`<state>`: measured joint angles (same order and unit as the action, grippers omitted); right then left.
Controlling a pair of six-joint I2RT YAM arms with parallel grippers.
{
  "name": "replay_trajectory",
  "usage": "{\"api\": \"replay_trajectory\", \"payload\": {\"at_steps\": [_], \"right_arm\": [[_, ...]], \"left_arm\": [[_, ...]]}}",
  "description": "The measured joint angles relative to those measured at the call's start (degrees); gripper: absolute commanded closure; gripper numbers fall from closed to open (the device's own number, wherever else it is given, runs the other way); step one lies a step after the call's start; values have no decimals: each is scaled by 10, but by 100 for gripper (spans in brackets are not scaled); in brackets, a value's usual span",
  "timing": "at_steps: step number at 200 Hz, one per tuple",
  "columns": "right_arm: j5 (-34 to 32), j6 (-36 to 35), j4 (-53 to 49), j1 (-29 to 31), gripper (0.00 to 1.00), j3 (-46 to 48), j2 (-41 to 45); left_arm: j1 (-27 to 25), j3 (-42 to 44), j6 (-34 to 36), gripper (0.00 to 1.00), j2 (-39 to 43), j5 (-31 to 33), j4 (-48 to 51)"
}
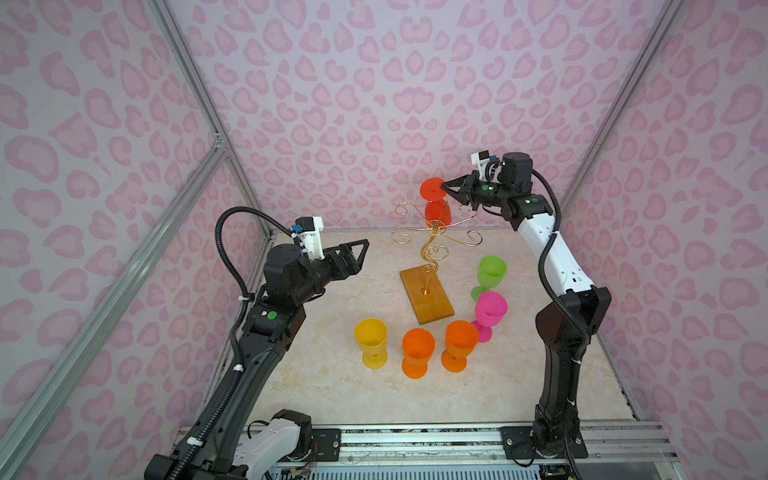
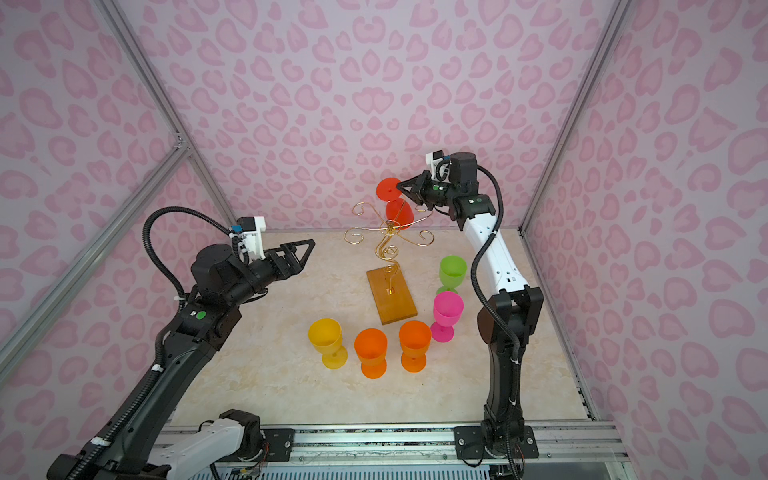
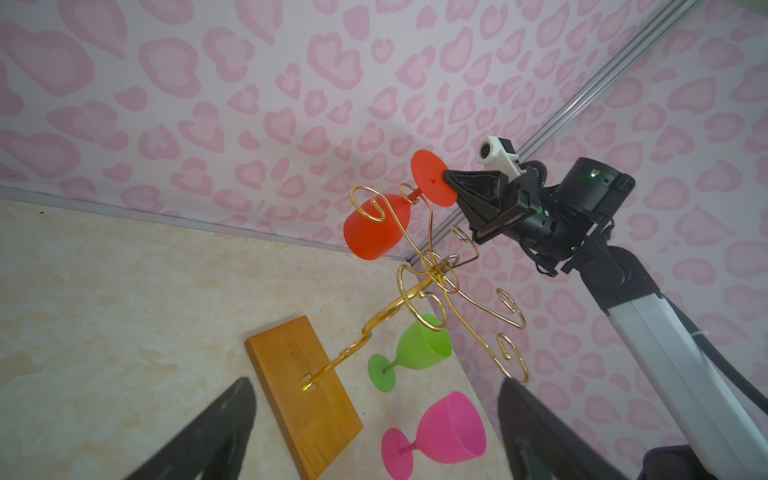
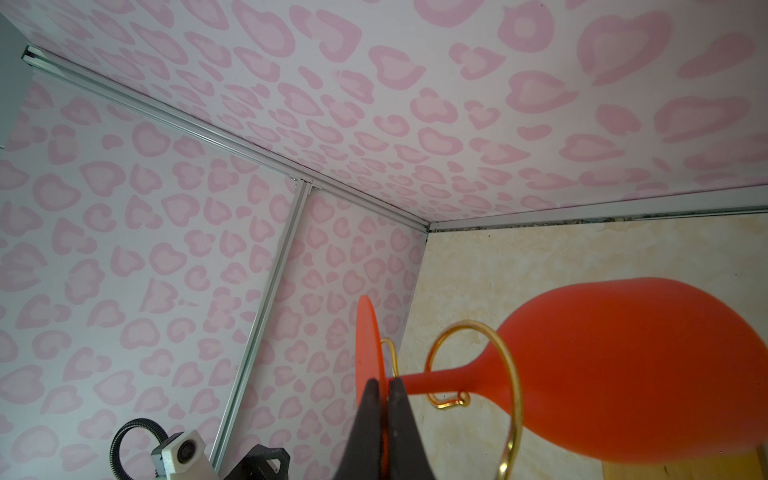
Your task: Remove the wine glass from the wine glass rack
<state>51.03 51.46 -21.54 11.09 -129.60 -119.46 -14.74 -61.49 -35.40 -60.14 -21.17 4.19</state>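
Pink walls [image 1: 374, 83]; right pincer [image 1: 444, 185] pinches wine glass [image 1: 437, 212] foot, seemingly hung on rack [image 1: 432, 305].

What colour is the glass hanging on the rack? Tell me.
The wine glass is red-orange, clearest in the left wrist view.

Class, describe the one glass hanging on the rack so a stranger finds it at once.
Start at the gold wire rack on its wooden base. At its far side hangs the red wine glass, bowl down, stem in a curled arm, foot pinched by the right tool. It alone is red and inverted; the other glasses stand upright on the table.
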Motion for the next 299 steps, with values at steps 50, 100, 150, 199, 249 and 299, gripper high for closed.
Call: {"api": "replay_trajectory", "payload": {"at_steps": [50, 100, 150, 199, 249, 299], "right_arm": [[2, 0, 29, -14, 100, 52, 33], [6, 3, 48, -19, 100, 71, 44], [12, 10, 64, -22, 100, 70, 40], [14, 13, 71, -26, 100, 82, 43], [14, 10, 71, -30, 100, 95, 49], [13, 8, 84, -33, 100, 127, 67]], "left_arm": [[0, 0, -2, 7, -3, -1, 0], [0, 0, -6, 7, -4, -5, 0], [0, 0, -6, 7, -3, -5, 0], [0, 0, -6, 7, -3, -5, 0], [0, 0, -6, 7, -8, -9, 0], [0, 0, -6, 7, -8, -11, -1]]}}
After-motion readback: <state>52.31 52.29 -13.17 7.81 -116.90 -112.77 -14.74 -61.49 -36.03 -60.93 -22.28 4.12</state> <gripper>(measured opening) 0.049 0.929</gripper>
